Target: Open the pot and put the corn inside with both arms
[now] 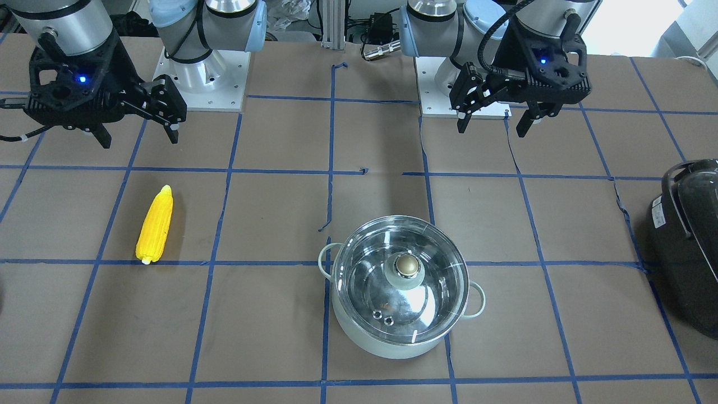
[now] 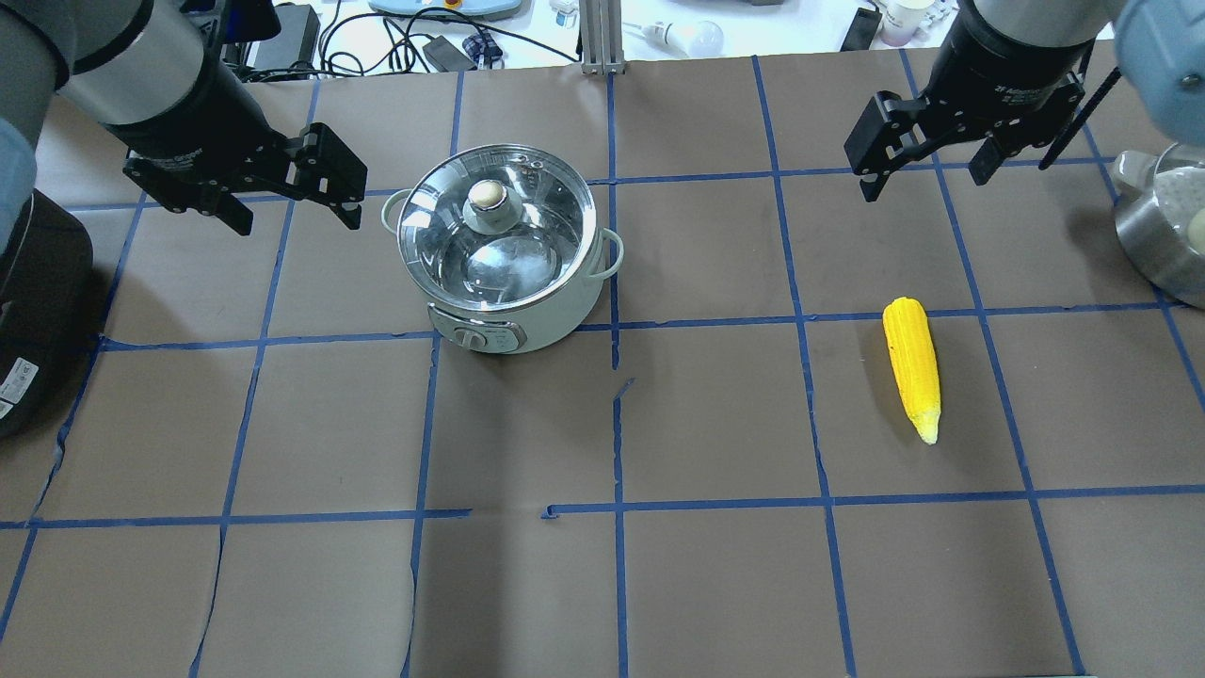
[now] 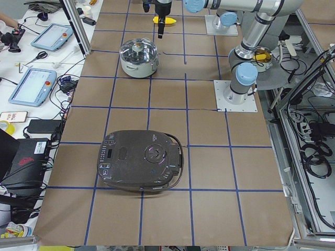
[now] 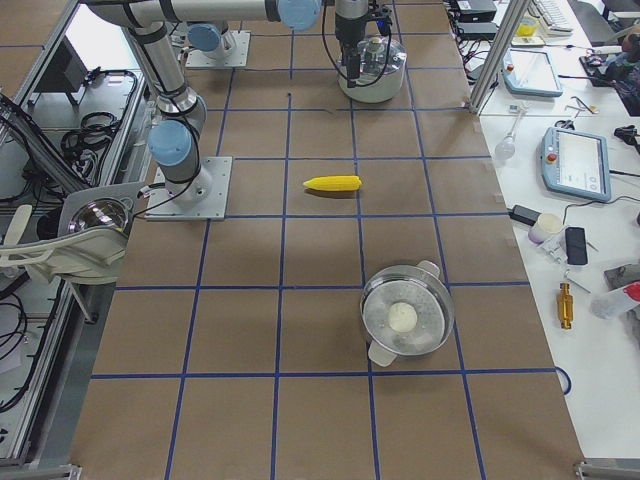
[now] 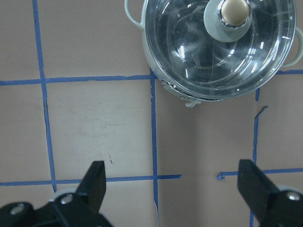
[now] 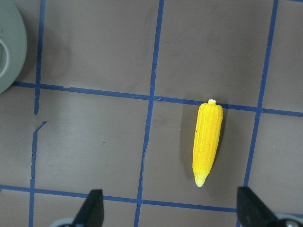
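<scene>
Counting one green pot (image 2: 551, 315), one corn (image 2: 911, 363), two grippers (image 2: 297, 224) (image 2: 923, 184)

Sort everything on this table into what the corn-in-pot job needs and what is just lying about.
For the job: pale-green pot, its glass lid still on, corn, left gripper and right gripper, both open and empty.
Lying about: black appliance, steel pot near the right arm's end of the table.

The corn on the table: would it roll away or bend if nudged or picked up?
The corn is round and tapered, lying on its side, so a sideways nudge would probably roll it, curving toward the thin end. Its even, moulded look suggests a stiff, light toy that likely keeps its shape when lifted.
</scene>
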Motion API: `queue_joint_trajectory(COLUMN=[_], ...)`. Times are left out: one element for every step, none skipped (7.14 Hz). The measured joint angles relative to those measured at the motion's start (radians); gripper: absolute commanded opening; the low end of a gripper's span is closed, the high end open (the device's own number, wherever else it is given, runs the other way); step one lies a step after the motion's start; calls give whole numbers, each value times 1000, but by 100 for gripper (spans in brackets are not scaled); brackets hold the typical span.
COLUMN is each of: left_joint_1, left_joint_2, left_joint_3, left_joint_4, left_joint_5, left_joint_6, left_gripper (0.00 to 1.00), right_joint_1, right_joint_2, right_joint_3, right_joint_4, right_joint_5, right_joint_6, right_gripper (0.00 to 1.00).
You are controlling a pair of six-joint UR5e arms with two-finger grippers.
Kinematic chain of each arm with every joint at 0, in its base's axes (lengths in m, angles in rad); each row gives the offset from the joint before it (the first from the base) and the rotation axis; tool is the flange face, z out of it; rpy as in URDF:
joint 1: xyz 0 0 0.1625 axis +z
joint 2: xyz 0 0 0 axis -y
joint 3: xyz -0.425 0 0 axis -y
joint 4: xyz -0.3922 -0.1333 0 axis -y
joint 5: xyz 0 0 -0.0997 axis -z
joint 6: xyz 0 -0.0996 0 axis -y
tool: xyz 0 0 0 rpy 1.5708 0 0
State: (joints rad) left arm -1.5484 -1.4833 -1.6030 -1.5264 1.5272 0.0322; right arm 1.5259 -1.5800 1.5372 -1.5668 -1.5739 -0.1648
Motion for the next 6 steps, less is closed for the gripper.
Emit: queue_joint_trajectory(left_joint_1=[0,0,0,-1,-1,-2], left_joint_2=[-3,-8,-12,-13,-13,-14], left_joint_3=[5,14,22,25,25,26], left_joint_4=[0,-1,-2,-3,-3,-3], left_joint_5=[0,1,2,2,1,2], left_joint_6=[0,0,0,0,0,0], left_gripper=[100,100,100,100,100,100], right_joint_1=[0,0,0,0,0,0], right_joint_2=[0,0,0,0,0,0], right_joint_3=[0,-1,-1,-2,-2,-3], right_joint_4=[0,-1,-1,-1,0,0], right_joint_5=[0,0,1,0,0,0], right_joint_6=[0,1,1,1,1,1], right_gripper=[100,100,100,100,100,100])
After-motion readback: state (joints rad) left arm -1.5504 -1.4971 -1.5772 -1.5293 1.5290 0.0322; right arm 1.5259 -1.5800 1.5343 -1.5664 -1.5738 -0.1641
